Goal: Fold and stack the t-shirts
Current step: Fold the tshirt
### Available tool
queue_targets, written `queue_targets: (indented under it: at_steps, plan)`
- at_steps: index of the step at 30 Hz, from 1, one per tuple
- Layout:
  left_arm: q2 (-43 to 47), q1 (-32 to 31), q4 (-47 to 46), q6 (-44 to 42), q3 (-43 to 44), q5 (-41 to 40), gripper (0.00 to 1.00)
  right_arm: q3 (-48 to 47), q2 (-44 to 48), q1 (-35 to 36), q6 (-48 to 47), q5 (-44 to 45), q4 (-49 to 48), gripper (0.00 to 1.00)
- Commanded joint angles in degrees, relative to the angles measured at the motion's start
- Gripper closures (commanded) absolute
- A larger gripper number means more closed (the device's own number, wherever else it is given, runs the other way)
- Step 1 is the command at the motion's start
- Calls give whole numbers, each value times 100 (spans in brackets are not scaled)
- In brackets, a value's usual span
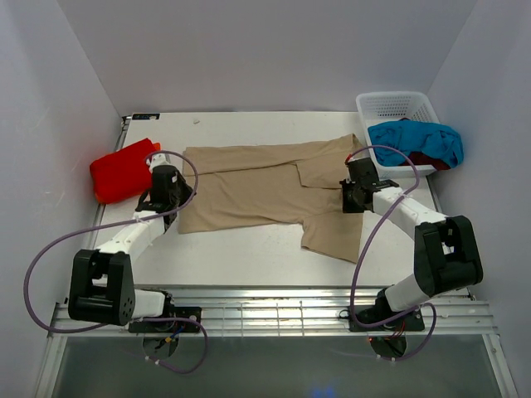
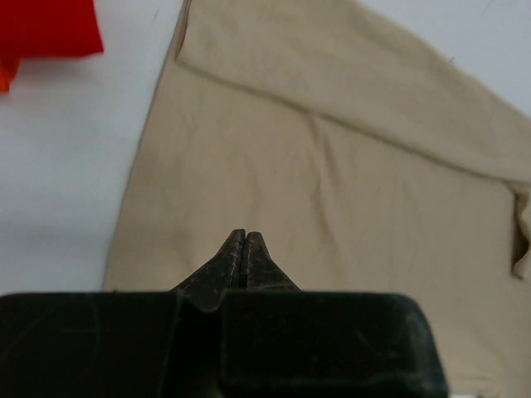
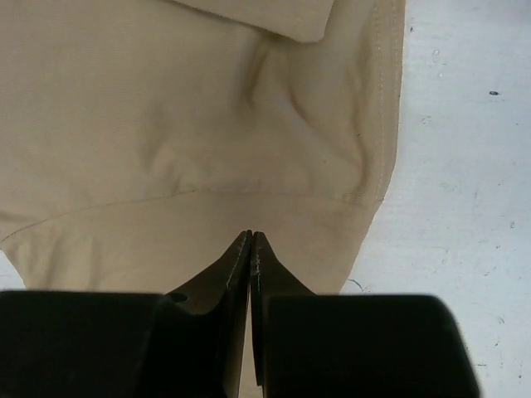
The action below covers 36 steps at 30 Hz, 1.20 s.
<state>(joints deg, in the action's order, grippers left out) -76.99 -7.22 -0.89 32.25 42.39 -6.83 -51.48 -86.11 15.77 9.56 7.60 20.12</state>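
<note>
- On the middle of the white table (image 1: pixel 249 249) lay a tan t-shirt (image 1: pixel 249 186). It was spread flat, with a strip along its far edge turned over onto the body and one sleeve reaching toward the near right.
- At the tan t-shirt's left edge was the left gripper (image 2: pixel 246 236), poised over the cloth. Its claw was pressed together with no fabric seen between the tips. Whether the tips touched the shirt could not be told.
- Over the right part of the same shirt, by the stitched hem, was the right gripper (image 3: pixel 250 239). Its claw was likewise drawn together, with nothing visibly pinched.
- At the table's left edge sat a bright red t-shirt (image 1: pixel 123 170), folded into a compact block and lying apart from the tan one. In the left wrist view a sliver of orange cloth (image 2: pixel 4 79) showed beneath it.
- At the far right corner stood a white plastic basket (image 1: pixel 397 104).
- A turquoise-blue t-shirt (image 1: pixel 415 139) lay bunched in the basket and spilled over its right rim.
- A dark red t-shirt (image 1: pixel 425 159) lay under the turquoise one, with only a small patch showing.
</note>
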Motion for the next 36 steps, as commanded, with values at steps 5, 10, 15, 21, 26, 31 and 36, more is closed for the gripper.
queue_targets:
  at_steps: [5, 10, 15, 21, 26, 31, 36]
  plan:
    - [1045, -95, 299, 124, -802, -152, 100, 235, 147, 49, 327, 488, -298, 92]
    - [1090, -104, 545, 176, -934, -231, 100, 288, -301, 66, 511, 655, -140, 92]
    - [1265, -104, 616, 203, -1075, -231, 100, 499, -512, 189, 617, 691, -52, 92]
    - [1476, -104, 721, 212, -1172, -240, 100, 771, -495, 453, 801, 725, 123, 92]
    - [1582, -104, 800, 238, -1207, -292, 100, 929, -276, 787, 1082, 884, 343, 92]
    - [1591, -104, 897, 247, -1216, -336, 100, 991, 41, 1006, 1311, 1007, 572, 92]
    - [1407, -95, 1037, 247, -1242, -433, 100, 868, 199, 1025, 1346, 1261, 792, 92]
